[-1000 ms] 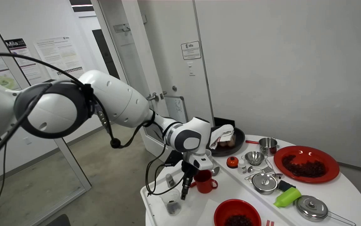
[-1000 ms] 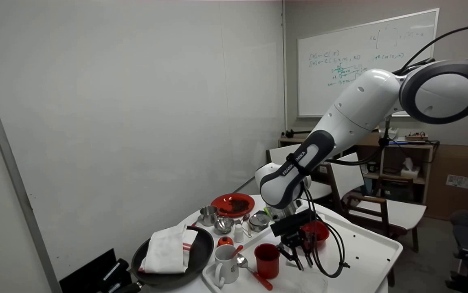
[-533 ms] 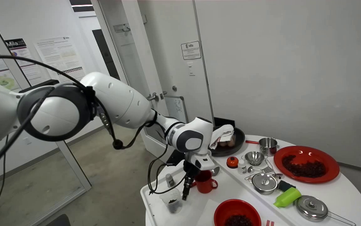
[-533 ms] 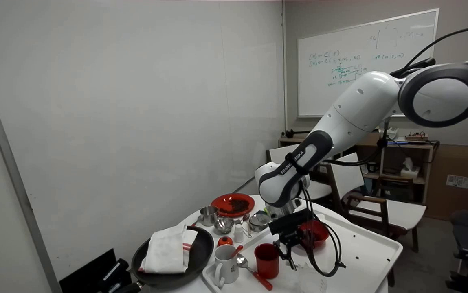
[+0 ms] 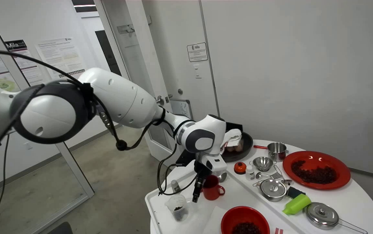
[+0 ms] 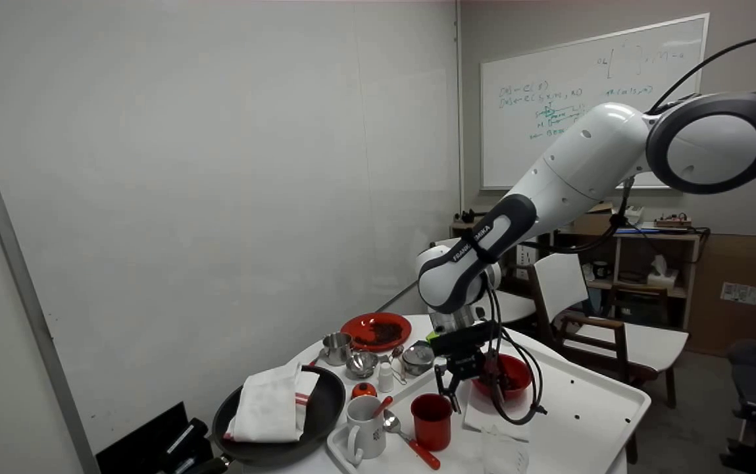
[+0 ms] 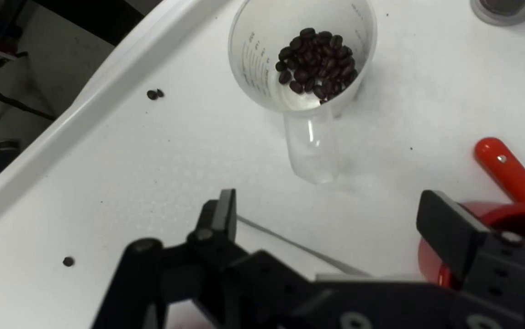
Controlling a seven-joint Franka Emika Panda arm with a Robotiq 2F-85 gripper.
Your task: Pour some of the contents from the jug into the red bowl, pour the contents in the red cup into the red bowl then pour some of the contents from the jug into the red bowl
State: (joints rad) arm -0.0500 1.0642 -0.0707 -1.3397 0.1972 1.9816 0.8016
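The clear jug (image 7: 257,77), with some dark beans (image 7: 317,64) at its bottom, stands upright on the white tray (image 6: 588,421). My gripper (image 7: 327,205) is open, its fingers wide apart with nothing between them; the jug's handle points toward this gap but lies beyond the fingertips. In an exterior view the gripper (image 5: 195,197) hangs above the tray, between the jug (image 5: 173,203) and the red cup (image 5: 211,191). The cup is upright, partly behind a finger in the wrist view; its contents cannot be made out. Dark beans lie in the red bowl (image 5: 228,219).
A spoon with a red handle (image 7: 509,169) lies beside the cup. A white mug (image 6: 368,428) and a grey shaker (image 5: 175,187) stand on the tray, where a few beans are scattered. Beyond are a pan (image 5: 238,152), metal pots and a large red dish (image 5: 339,165).
My gripper's fingers have spread wide apart. The arm has risen and drawn back from the jug, which stays standing on the tray. Cup and bowl have not moved.
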